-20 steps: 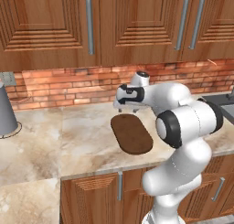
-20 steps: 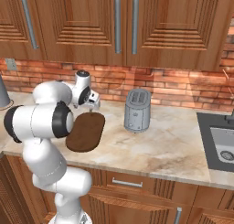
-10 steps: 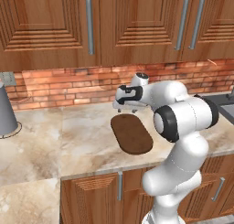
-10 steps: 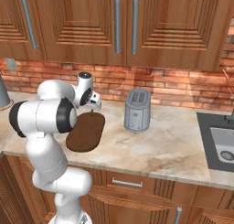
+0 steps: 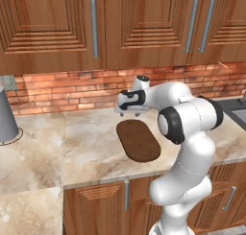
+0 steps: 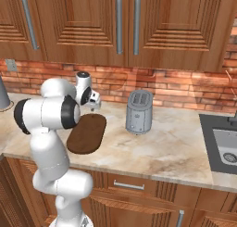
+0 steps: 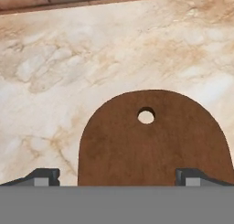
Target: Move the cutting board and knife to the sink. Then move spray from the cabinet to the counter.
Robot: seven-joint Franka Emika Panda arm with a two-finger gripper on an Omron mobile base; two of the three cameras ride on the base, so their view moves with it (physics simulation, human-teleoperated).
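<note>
Flat dark brown oval wooden cutting board (image 5: 138, 140) lies flat on the beige marbled stone counter (image 5: 72, 147), round hole (image 7: 146, 115) near its back end. Two-finger gripper (image 5: 126, 113) hovers above that end, fingers (image 7: 43, 176) spread wide, holding nothing. Grey toaster (image 6: 139, 111) stands right of the board.

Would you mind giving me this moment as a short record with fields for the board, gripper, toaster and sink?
cutting board: flat on the counter, hole end toward the brick wall
gripper: open, above the board's hole end, one fingertip over the board, the other past its edge, not gripping
toaster: upright on the counter, apart from the board, on its sink side
sink: far end of the counter, nothing seen in it
</note>
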